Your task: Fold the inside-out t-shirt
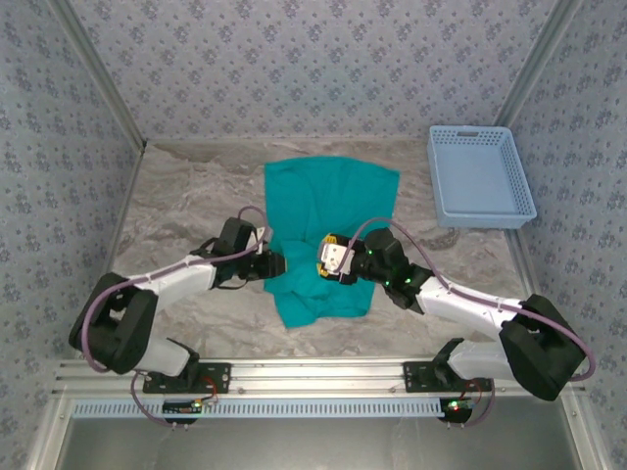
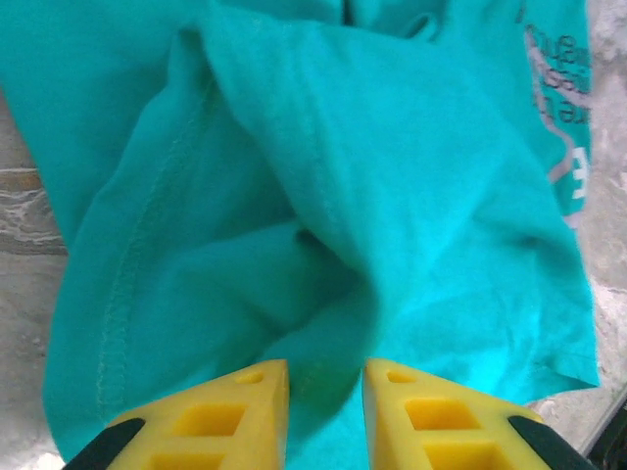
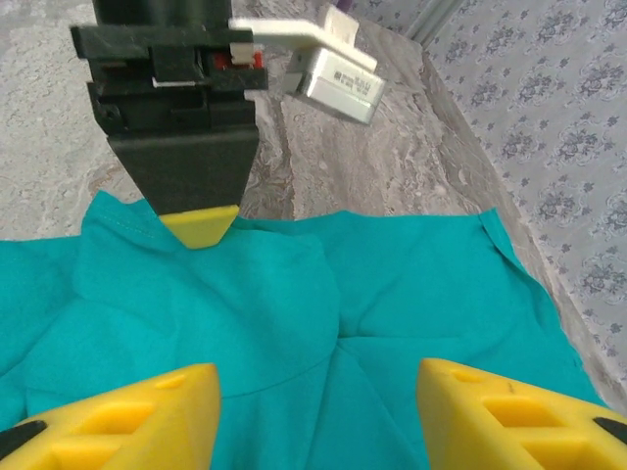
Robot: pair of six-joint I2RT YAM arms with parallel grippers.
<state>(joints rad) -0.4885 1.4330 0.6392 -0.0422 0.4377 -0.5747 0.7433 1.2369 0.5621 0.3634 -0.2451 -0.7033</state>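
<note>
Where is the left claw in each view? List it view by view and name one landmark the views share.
Top external: the left claw is left of centre, at the left edge of the teal t-shirt.
Left wrist: the left claw is at the bottom edge, its yellow tips over wrinkled fabric.
Right wrist: the left claw is upper left, a black body with a yellow tip pointing down.
Shared landmark: the teal t-shirt beneath it.

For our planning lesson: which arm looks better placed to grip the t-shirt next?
Probably left: the left gripper straddles a raised fold of the t-shirt, while the right gripper hangs partly open above flatter cloth.
</note>
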